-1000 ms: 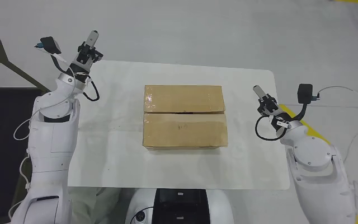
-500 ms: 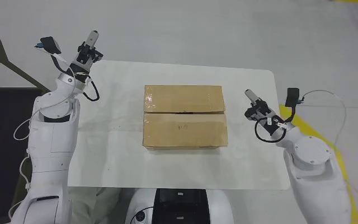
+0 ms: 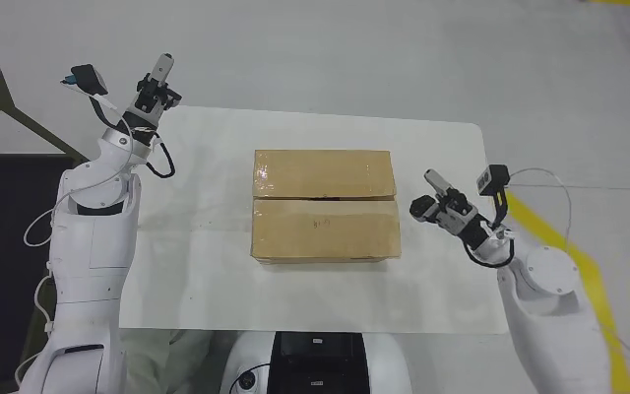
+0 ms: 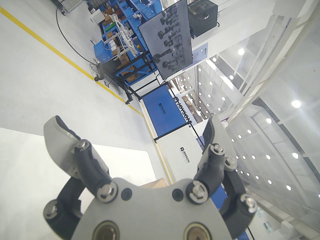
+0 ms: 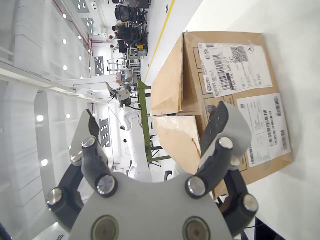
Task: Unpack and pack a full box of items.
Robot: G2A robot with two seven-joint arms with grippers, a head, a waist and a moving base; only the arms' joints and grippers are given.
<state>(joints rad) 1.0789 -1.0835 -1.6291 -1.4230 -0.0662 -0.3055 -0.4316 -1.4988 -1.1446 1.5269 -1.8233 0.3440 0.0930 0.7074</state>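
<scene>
Centrally, cardboard box, right gripper just beside

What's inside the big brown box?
Nobody can tell yet. The box has its two top flaps folded shut, meeting at a seam across the middle, so whatever is inside is covered. Only plain cardboard shows on top, and paper labels on one side.

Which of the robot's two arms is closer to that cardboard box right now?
The right. The right gripper, fingers open, hovers just off the cardboard box at its labelled end; the left gripper is by the far corner of the table, well away.
</scene>
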